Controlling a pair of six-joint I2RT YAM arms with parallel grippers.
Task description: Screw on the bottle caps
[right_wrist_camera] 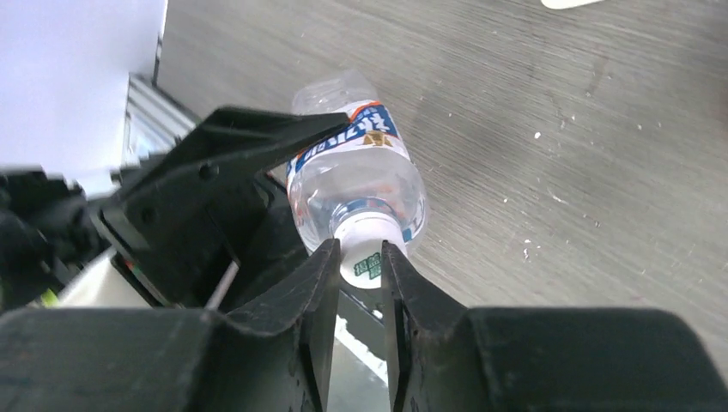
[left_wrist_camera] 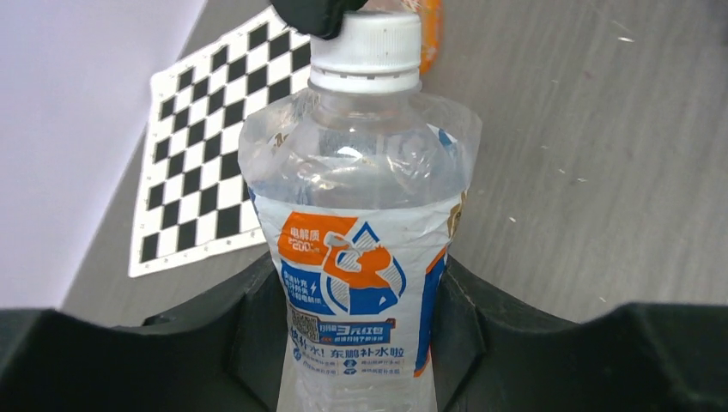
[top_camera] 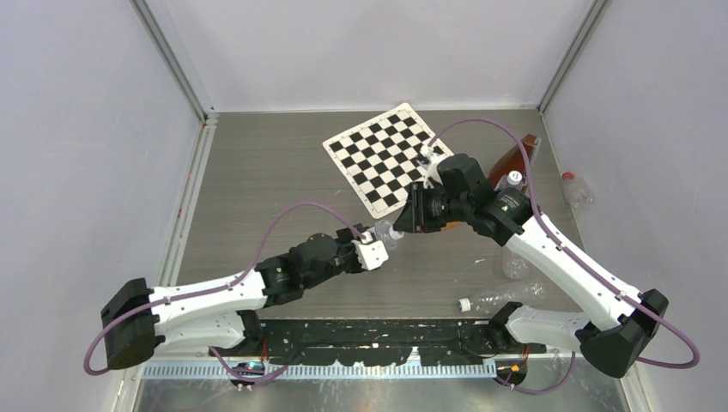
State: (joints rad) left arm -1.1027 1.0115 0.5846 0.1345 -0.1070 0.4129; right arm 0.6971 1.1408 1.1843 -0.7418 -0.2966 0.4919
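Bottle: the clear bottle [left_wrist_camera: 360, 257] with the orange-and-blue label is clamped at its body by the left gripper [left_wrist_camera: 360, 343], a finger pressed against each side, with the neck pointed toward the right arm.
Cap: the white cap [right_wrist_camera: 365, 253] is seated on that neck and is pinched between the fingers of the right gripper [right_wrist_camera: 359, 262].
Thread risk: if the cap was set on crooked, it could be cross-threaded by turning. How far it is threaded cannot be told.
Slip risk: the smooth cap could be lost from so narrow a pinch, or the soft bottle wall could be turned inside the left grip — no tightening would then be gained.
Surroundings: a checkerboard mat [top_camera: 386, 159], a brown bottle [top_camera: 512, 159] and a red-capped bottle [top_camera: 577, 190] are seen farther back, well apart from the grip.
Near base: another clear, white-capped bottle [top_camera: 502, 299] lies by the right arm.
Obstruction: nothing is seen between gripper and cap — only the two wrists crowd each other.
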